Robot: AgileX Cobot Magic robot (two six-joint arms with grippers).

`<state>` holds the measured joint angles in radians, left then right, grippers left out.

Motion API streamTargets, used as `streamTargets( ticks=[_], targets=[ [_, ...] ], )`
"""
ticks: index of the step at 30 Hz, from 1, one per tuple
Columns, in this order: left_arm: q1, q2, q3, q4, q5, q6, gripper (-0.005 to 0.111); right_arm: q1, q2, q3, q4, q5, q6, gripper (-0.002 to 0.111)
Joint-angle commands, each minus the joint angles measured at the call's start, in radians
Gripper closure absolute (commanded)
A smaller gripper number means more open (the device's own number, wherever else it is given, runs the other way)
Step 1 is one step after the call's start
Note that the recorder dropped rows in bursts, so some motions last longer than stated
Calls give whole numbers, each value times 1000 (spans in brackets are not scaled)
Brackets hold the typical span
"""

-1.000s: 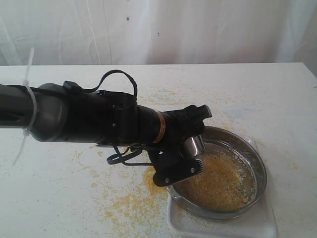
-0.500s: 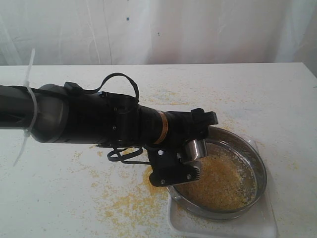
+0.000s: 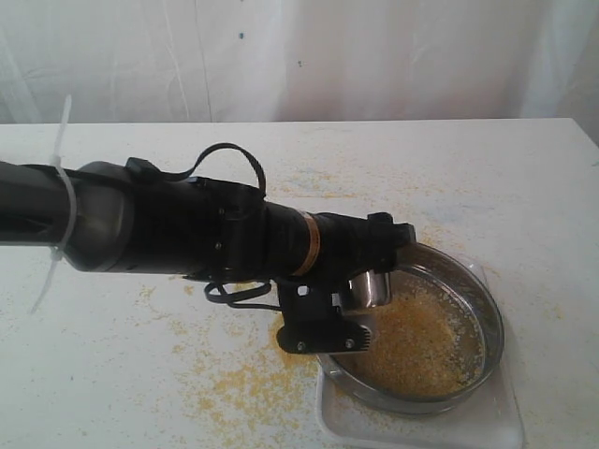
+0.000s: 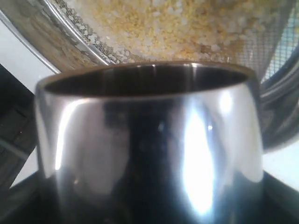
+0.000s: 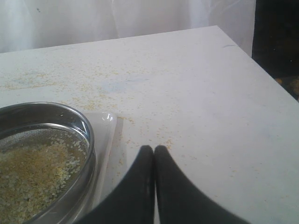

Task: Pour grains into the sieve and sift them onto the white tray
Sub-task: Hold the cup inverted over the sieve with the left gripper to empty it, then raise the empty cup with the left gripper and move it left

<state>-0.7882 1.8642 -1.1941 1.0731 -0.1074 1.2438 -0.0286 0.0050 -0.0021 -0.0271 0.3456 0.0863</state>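
White curtain point(image 3: 374, 56) is hanging behind the pale table point(image 3: 524, 178), and I am watching the left arm reaching in from 9 o'clock across the exterior view. The left gripper point(image 3: 363, 281) is clamping its fingers on a small steel cup point(image 3: 377, 286), one finger above it and one below. The cup is hanging tipped over the 10 o'clock edge of the sieve point(image 3: 492, 318). Through the left wrist camera the cup point(image 4: 149, 149) is filling most of the picture, with its mouth facing the grains point(image 4: 177, 23) lying on the mesh. I cannot tell whether anything is left inside it, since the inside is dark.

The sieve is sitting on the white tray point(image 3: 487, 426) at about 4 o'clock on the table. The grains point(image 3: 421, 346) are lying in a yellow-tan layer across its mesh, with paler, coarser bits mixed in. Spilled grains point(image 3: 243, 383) are lying scattered on the table at the sieve's 8 o'clock, outside the tray.

The right gripper point(image 5: 154, 151) is not showing in the exterior view. Its own camera is showing its two black fingertips pressed together with nothing between them, hanging above bare table just beside the tray point(image 5: 105, 126) and the sieve's steel rim point(image 5: 70, 114).
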Motion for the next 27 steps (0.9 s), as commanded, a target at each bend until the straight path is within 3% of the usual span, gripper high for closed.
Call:
streamTargets(
  ticks=[1,9,11,16,18,23,27],
  targets=[
    [-13,12,-5,-10,2,13,107,-3,-5,2,-4,-5,-3,108],
    [-13,-6,-11,-128,-114,42,107,-3,-5,2,-4,-5,-3,108],
    [-9,-16,-11,-272,-175,28,107,-3,-5,2,-4,-5,-3,108],
    [-1,-22,-11,-880,-386,26,107,-3,-5,2,-4,-5,-3,108],
    [-1,-24,-11,-1033,-452,-2,107,-3,-5,2,-4,-5,-3,108],
    [17,-52,45,-1136,-579,-146,107,-3,-5,2,-4,-5,-3,108],
    [102,-82,122,-1136,-651,-426,107,-3,-5,2,-4,-5,-3,108]
  ],
)
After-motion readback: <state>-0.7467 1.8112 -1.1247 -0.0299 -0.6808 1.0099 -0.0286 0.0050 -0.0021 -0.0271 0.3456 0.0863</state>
